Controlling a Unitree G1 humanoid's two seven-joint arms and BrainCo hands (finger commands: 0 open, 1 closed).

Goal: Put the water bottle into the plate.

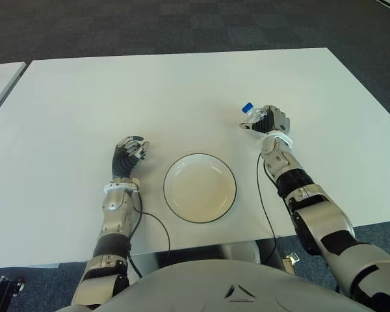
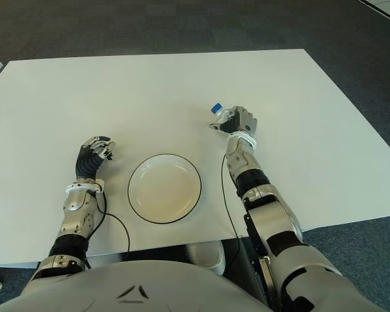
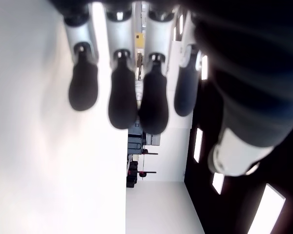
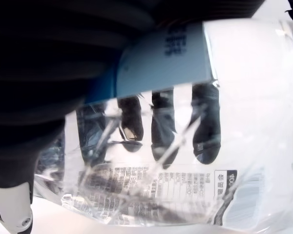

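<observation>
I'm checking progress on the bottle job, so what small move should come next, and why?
Probably carry the bottle toward the robot's left and nearer its body, over the plate. The right hand is already closed around it, fingers visible through the clear plastic, yet it sits beyond the plate's right rim. The left hand shows left of the plate, holding nothing.

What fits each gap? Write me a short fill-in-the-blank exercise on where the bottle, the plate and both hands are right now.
1. The water bottle is grasped in the robot's ____ hand.
2. The bottle's cap is ____ in colour.
3. The plate on the white table holds ____.
4. The left hand, to the ____ of the plate, curls its fingers around nothing.

Missing words: right; blue; nothing; left
</observation>
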